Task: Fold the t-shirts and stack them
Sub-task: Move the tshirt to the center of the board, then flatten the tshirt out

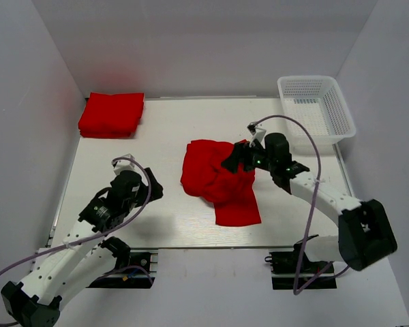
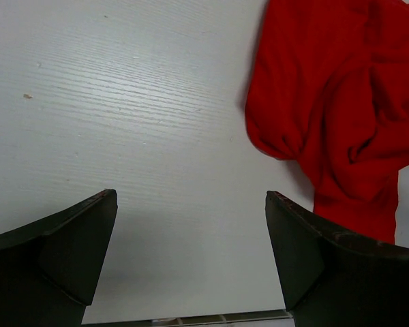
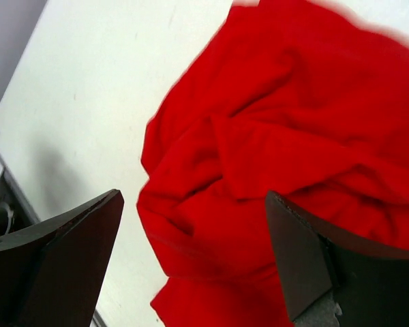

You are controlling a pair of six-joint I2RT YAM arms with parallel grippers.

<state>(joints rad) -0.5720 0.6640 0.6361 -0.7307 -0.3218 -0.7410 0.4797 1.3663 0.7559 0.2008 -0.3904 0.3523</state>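
Observation:
A crumpled red t-shirt [image 1: 218,180] lies in a heap at the middle of the white table. It also shows in the left wrist view [image 2: 341,109] and the right wrist view [image 3: 273,157]. A folded red t-shirt [image 1: 112,114] lies at the table's far left corner. My right gripper [image 1: 237,159] is open and empty, hovering over the heap's right upper edge. My left gripper [image 1: 152,192] is open and empty over bare table, left of the heap.
A white plastic mesh basket [image 1: 317,109] stands at the far right corner. White walls enclose the table [image 1: 163,136] on three sides. The table's near edge shows in the left wrist view [image 2: 191,319].

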